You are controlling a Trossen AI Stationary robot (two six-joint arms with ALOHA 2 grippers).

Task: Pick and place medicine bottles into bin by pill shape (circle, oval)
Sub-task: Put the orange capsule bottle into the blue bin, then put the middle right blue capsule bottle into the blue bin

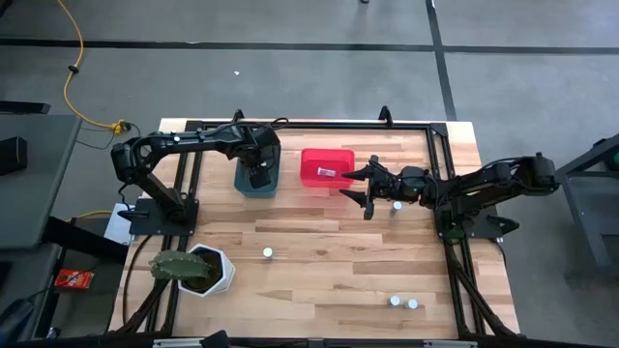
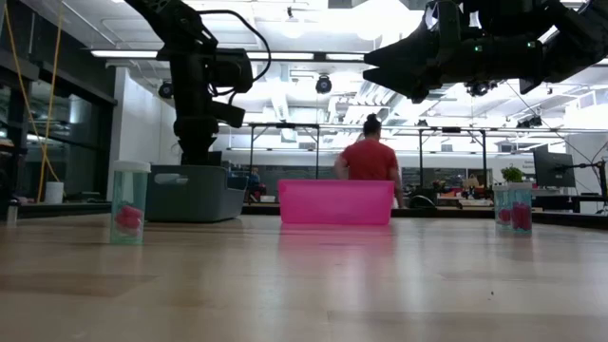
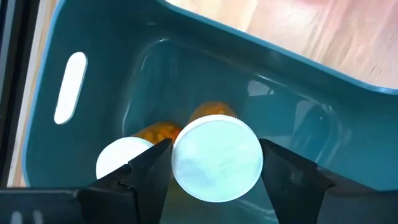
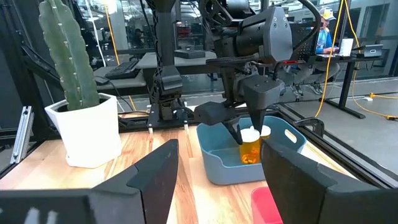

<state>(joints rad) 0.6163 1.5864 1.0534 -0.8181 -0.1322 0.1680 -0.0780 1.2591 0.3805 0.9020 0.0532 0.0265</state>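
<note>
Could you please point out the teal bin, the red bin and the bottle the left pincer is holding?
teal bin [image 3: 348,74], left wrist view, its rim.
red bin [image 1: 327,164], high view, its floor.
held bottle [image 3: 216,158], left wrist view, its white cap.

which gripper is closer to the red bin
Right. The right gripper hovers open just beside the red bin, by its right edge. The left gripper is over the teal bin, holding a bottle.

Grey floor [image 1: 290,77] crossed by dark lines — bright ceiling lights [image 2: 142,54] overhead.
</note>
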